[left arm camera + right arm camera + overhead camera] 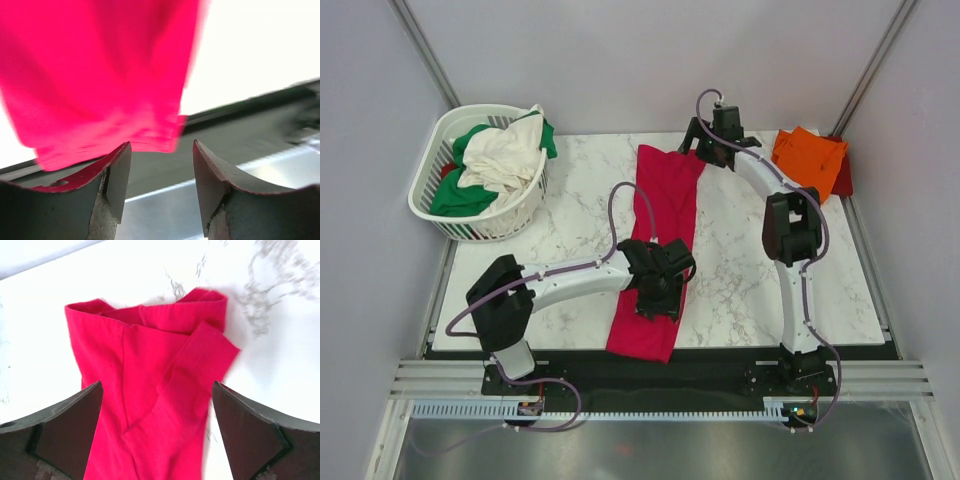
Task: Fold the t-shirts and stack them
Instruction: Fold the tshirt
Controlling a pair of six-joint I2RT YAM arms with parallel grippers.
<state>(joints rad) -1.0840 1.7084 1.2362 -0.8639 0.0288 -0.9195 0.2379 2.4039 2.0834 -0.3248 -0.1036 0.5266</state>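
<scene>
Dark fingers of left gripper sat closest in its wrist view, spread apart w/ nothing btwn them. Just past the tips lay the hem of the crimson-pink soft-cloth t-shirt, blurred; couldn't tell whether it touched one finger. Seen from overhead, that shirt was folded lengthwise into a long narrow strip, running from far side of the white marble-pattern table to the near side, w/ its near end hanging over the table edge. Left arm reached across the strip's near half. Right gripper hovered over the strip's far end, fingers wide open and holding nothing, w/ the collar end and a folded-in sleeve showing btwn them. At far right corner sat a folded orange t-shirt, a dark red t-shirt just beside it twd the wall. Far left, a white slatted plastic basket held a crumpled cream-white t-shirt on top of a green t-shirt, close to the left arm's elbow.
</scene>
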